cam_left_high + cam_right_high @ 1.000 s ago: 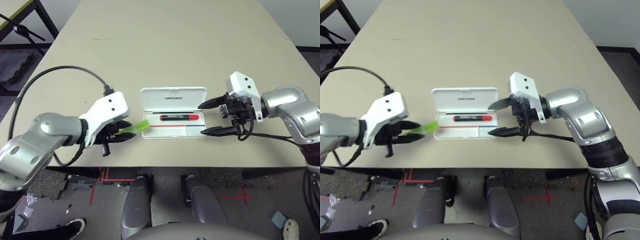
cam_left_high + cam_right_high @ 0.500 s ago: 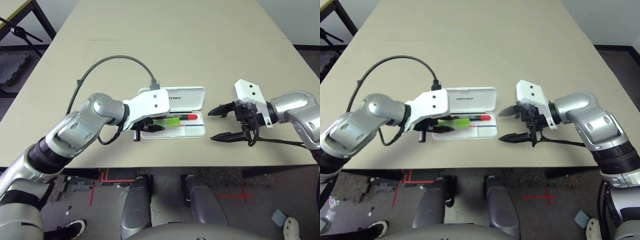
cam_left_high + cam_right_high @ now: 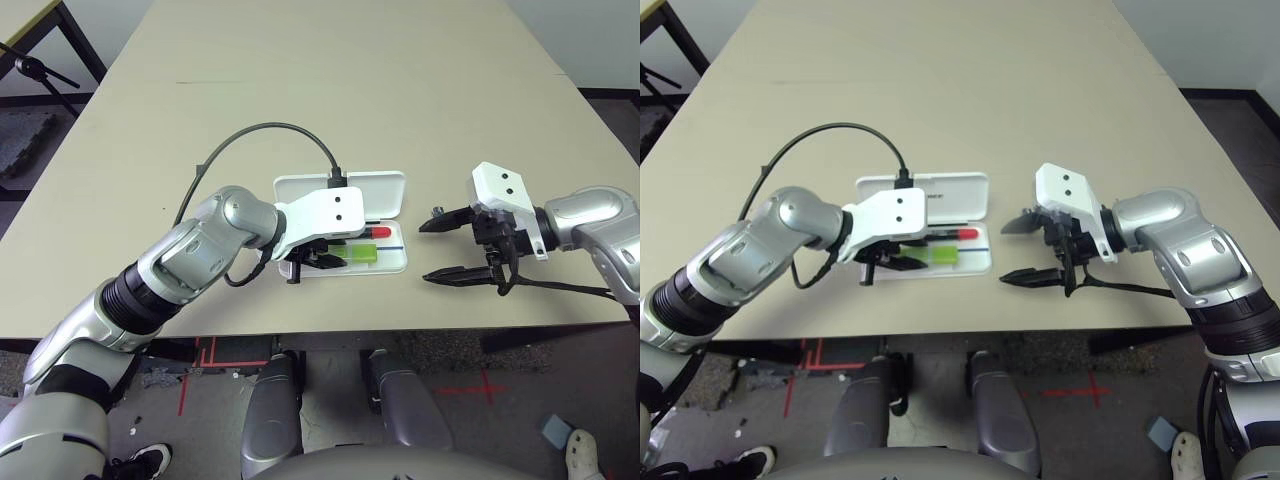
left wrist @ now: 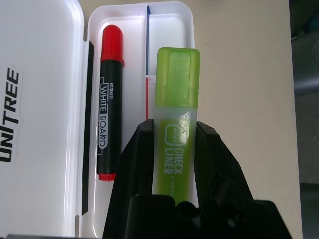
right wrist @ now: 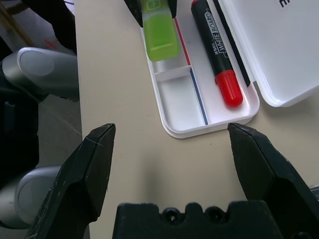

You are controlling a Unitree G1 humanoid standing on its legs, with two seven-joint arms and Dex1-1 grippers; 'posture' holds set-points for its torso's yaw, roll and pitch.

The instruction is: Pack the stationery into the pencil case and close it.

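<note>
Lime-green plastic sits between my left jaws: the left gripper (image 4: 174, 149) is clamped on the flat green highlighter (image 4: 175, 112) by its labelled end, with its cap end sticking out past my fingers (image 4: 137, 154) over the open tray of the pencil case (image 3: 395, 262). I cannot tell whether the highlighter touches the tray floor or hangs just above it.

Just beyond it in the same tray lies the red whiteboard marker (image 4: 106, 99), lengthwise along the hinge side, its red cap pointing toward my right arm. A red and blue stripe runs along the tray between the two pens.

My right gripper (image 3: 448, 248) hovers off the case's right end, near it but not touching, jaws spread wide with nothing between them, fingers (image 5: 92, 159) pointing at the case.

Farther back, the white lid (image 3: 385, 190) lies open flat on the beige table (image 3: 330, 90), UNITREE lettering facing up.
</note>
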